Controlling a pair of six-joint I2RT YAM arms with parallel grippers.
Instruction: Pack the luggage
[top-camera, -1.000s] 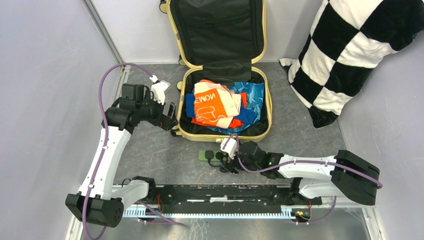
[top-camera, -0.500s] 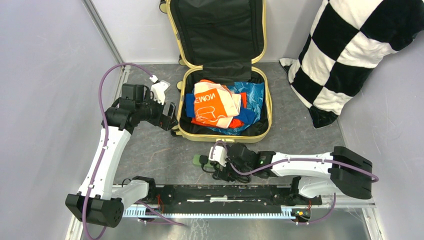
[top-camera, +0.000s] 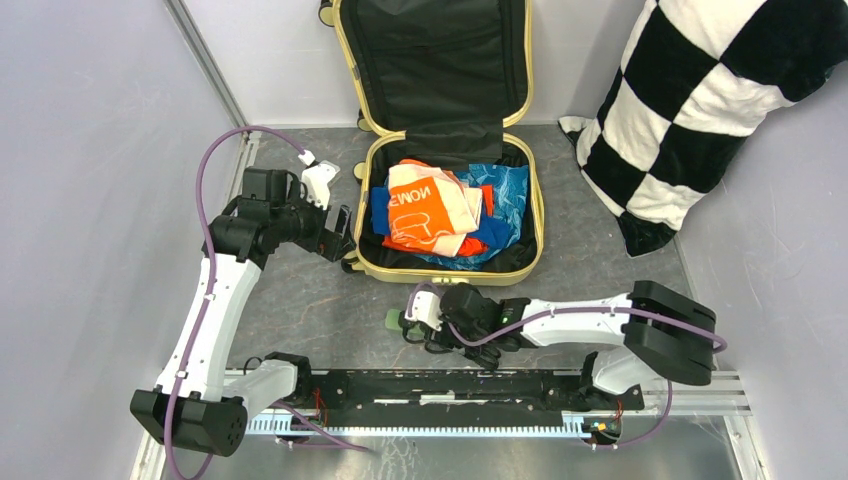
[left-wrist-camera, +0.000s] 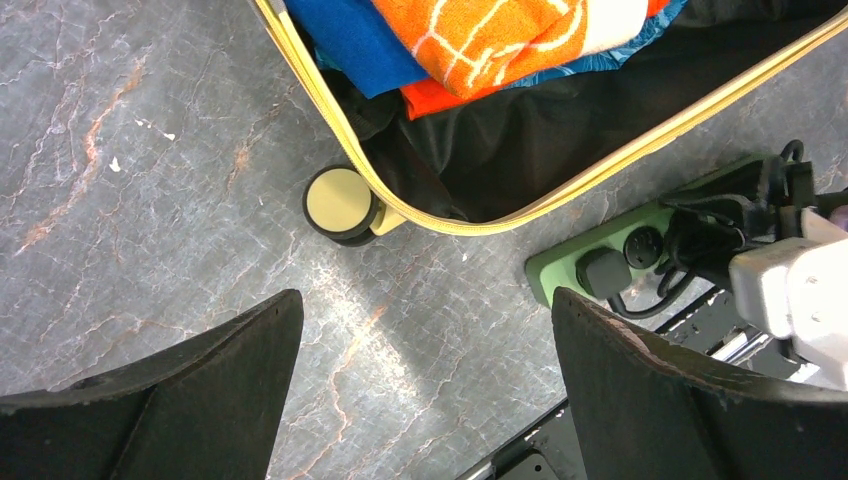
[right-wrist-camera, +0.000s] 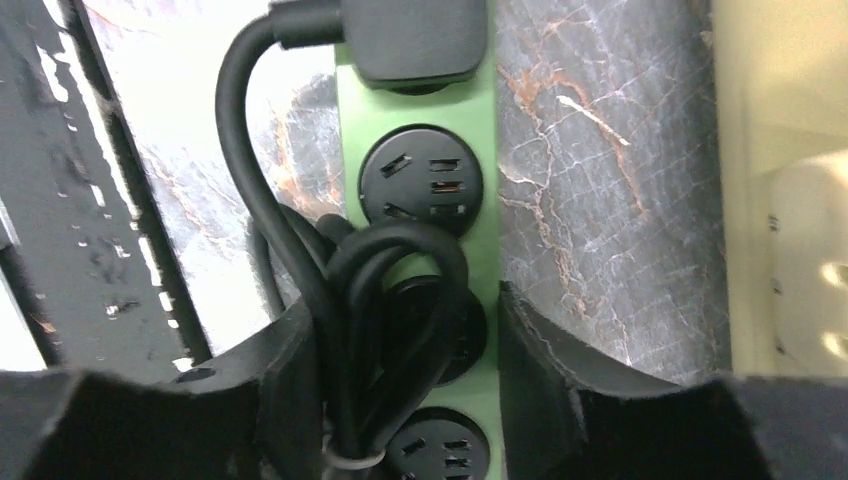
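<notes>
top external, pale-yellow luggage (top-camera: 430, 60) open, black-lined, left gripper (left-wrist-camera: 425, 300) spread, right gripper (right-wrist-camera: 400, 320) pinching power strip (right-wrist-camera: 420, 105)

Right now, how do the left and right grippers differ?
The left gripper has fingers wide apart, nothing between; the right gripper straddles the green power strip and black cable, grip unclear. The left gripper is beside a wheel of the suitcase; the right gripper is in front of the suitcase. Both have black fingers.

A black-and-white checkered pillow (top-camera: 700, 110) stands on the grey marbled table (top-camera: 300, 300).
</notes>
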